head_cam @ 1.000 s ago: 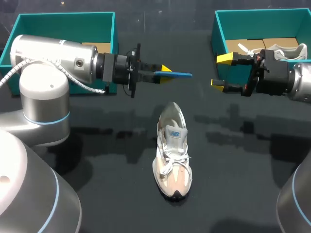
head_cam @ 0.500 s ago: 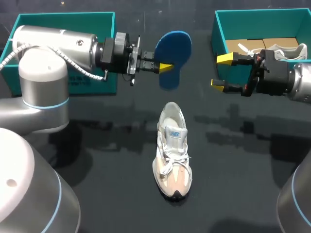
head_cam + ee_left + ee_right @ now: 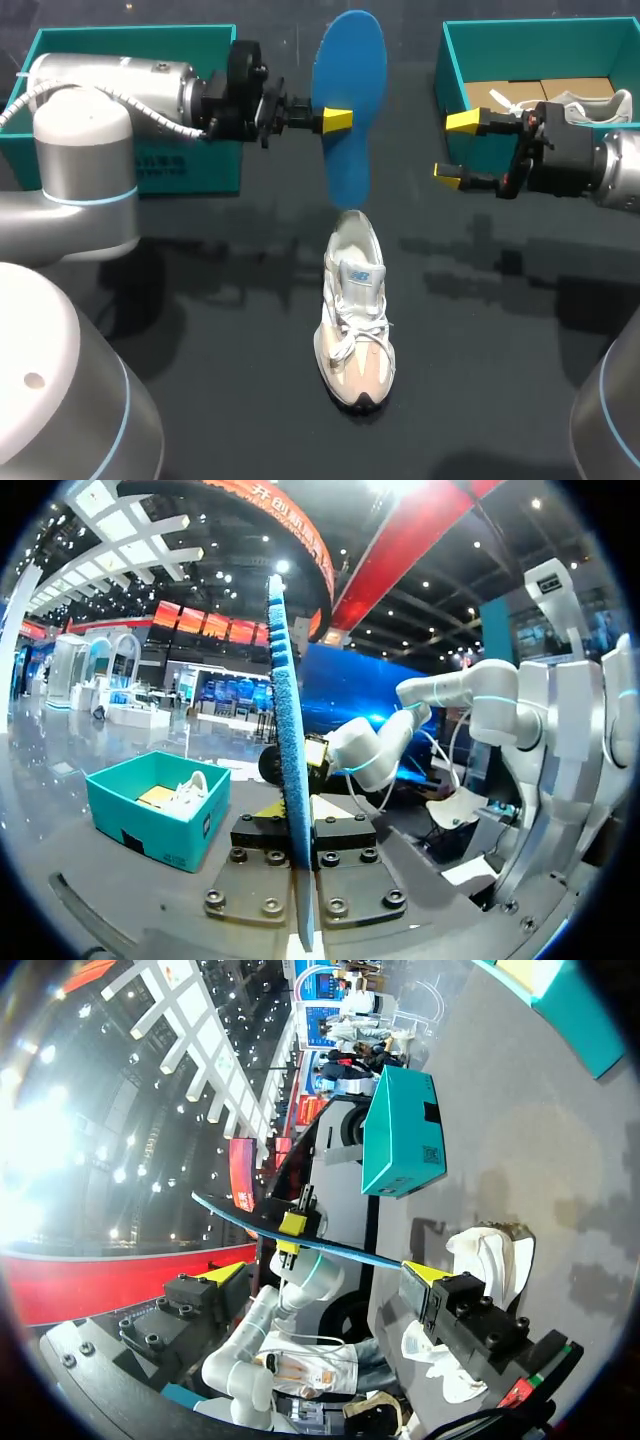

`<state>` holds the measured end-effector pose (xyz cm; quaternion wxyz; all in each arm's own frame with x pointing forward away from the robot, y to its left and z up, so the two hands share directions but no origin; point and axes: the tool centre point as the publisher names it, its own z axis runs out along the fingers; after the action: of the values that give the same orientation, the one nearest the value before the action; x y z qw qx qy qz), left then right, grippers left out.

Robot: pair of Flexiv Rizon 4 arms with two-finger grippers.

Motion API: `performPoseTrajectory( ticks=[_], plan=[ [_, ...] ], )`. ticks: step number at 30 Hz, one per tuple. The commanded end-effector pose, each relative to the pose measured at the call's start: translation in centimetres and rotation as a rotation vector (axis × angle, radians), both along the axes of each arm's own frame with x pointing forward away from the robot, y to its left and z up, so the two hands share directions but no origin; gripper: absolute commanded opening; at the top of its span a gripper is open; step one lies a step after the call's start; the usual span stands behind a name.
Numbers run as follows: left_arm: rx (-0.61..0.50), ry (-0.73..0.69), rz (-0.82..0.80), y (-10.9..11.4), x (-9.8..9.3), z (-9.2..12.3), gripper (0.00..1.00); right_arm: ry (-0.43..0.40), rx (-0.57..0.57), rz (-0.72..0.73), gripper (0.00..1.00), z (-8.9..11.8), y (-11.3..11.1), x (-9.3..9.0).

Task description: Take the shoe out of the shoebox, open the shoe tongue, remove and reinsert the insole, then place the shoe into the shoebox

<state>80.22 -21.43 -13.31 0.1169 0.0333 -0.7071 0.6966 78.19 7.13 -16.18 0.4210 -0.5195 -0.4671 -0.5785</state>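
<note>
A white and beige shoe [image 3: 355, 320] lies in the middle of the table, toe toward the front edge. My left gripper [image 3: 337, 120] is shut on a blue insole [image 3: 348, 100], which hangs upright in the air over the shoe's heel. In the left wrist view the insole [image 3: 288, 760] shows edge-on, clamped between the fingers. My right gripper [image 3: 458, 148] stands open and holds nothing, in front of the right shoebox [image 3: 455, 60]. The right wrist view looks between its open fingers [image 3: 322, 1272] at the insole [image 3: 300, 1240] and the shoe [image 3: 490, 1260].
A teal shoebox [image 3: 130, 45] stands at the back left behind my left arm. The right shoebox holds a second white shoe [image 3: 590, 105] and cardboard inserts. Dark bare table surrounds the shoe.
My left gripper has turned the insole from flat and edge-on to upright and carried it a little farther back and up. The right arm and the shoe have stayed put.
</note>
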Motion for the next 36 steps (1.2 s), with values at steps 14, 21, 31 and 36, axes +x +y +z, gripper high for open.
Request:
performPoseTrajectory(
  ticks=[14,21,31,36],
  plan=[
    [0.035,0.984,-0.043,-0.5,0.7,-2.6,0.0,0.002,-0.003,-0.001,1.0,0.0,0.0,-0.1],
    [0.028,1.16,-0.028,-0.9,0.5,-3.8,0.0,0.002,-0.003,-0.001,1.0,0.0,0.0,-0.1],
    [0.031,1.298,0.01,-1.5,0.5,-5.2,0.0,0.002,-0.003,-0.001,1.0,0.0,0.0,-0.1],
    [0.046,1.318,0.048,-1.9,0.4,-6.0,0.0,0.002,-0.003,-0.001,1.0,0.0,0.0,-0.1]
  ],
)
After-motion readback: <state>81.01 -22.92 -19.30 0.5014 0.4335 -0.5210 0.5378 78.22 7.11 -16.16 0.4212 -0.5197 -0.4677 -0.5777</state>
